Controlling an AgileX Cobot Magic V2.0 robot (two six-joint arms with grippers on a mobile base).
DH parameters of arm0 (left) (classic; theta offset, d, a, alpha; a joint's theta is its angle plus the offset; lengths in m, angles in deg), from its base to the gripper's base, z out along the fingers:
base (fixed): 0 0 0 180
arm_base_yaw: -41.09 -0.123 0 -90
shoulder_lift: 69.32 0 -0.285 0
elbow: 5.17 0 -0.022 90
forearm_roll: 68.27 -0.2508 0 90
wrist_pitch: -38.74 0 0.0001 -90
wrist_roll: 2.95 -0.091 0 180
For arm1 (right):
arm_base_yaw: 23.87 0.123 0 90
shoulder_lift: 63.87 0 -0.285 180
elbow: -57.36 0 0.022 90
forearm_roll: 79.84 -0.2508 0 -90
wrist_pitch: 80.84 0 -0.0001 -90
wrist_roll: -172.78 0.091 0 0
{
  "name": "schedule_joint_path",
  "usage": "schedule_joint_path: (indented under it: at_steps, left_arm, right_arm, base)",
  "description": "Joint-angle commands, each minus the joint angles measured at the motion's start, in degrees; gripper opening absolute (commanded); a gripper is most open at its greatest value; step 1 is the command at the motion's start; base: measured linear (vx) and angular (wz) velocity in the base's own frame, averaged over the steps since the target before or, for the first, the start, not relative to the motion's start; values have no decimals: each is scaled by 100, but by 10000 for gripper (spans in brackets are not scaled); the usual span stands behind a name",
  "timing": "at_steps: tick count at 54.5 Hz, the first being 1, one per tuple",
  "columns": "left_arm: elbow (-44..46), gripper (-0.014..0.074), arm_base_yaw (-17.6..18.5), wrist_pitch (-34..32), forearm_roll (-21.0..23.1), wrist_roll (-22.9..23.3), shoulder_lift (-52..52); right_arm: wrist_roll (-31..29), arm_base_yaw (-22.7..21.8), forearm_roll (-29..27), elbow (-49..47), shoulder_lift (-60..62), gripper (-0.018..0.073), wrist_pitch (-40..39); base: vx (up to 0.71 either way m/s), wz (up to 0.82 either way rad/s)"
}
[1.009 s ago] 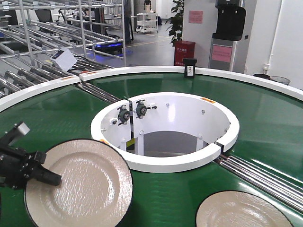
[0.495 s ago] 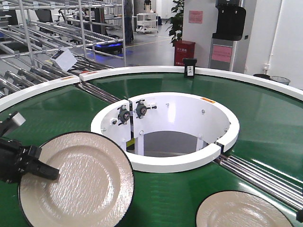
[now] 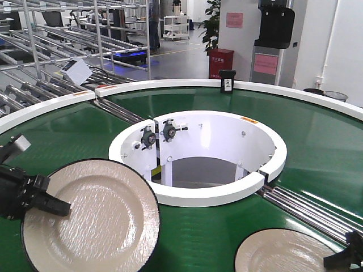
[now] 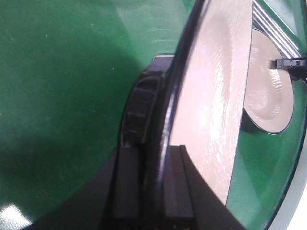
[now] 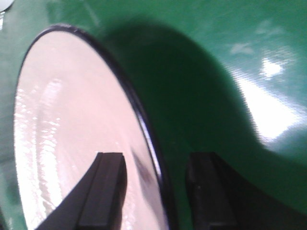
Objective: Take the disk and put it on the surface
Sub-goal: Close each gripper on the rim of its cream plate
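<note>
Gripping one disk, straddling the other.

Clamped tight with the left gripper (image 3: 62, 208) on the left rim of the near-left disk (image 3: 93, 221), one finger above the cream face and one beneath, holding it over the green conveyor belt (image 3: 204, 241) near the white inner ring (image 3: 198, 195). Spread open with the right gripper (image 5: 156, 160) astride the right rim of the near-right disk (image 3: 283, 252) lying on the belt: one finger (image 5: 103, 191) over the face, the other outside over green, grasping nothing.
</note>
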Motion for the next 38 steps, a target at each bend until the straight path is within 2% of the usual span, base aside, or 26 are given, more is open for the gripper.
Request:
schedule_joint_path:
  at_steps: [1,7,15,23,30,38]
  left_arm:
    - [206,-5,12,204,667,51,308]
    - [206,-5,12,154,667,51,308]
    - [206,-5,12,72,667,51,308]
    - [206,-5,12,109,673,38,308]
    - [206,-5,12,192,673,-75,308]
    - [206,-5,12,192,673,-145,308]
  right_arm:
    - [-138,-7,-401,-129,293,404,318]
    - [-138,124,-388,-129,293,441,334]
    - [-149,544,-291,-136,293,496,224]
    - [-198,793,-212,-136,293,477,225]
    - [71,781,-207,-136,293,351,310]
    - [457,774,-193,-136,293,134,341]
  base:
    - [0,0]
    - [0,0]
    - [0,0]
    - [0,0]
    - [0,0]
    - [0,0]
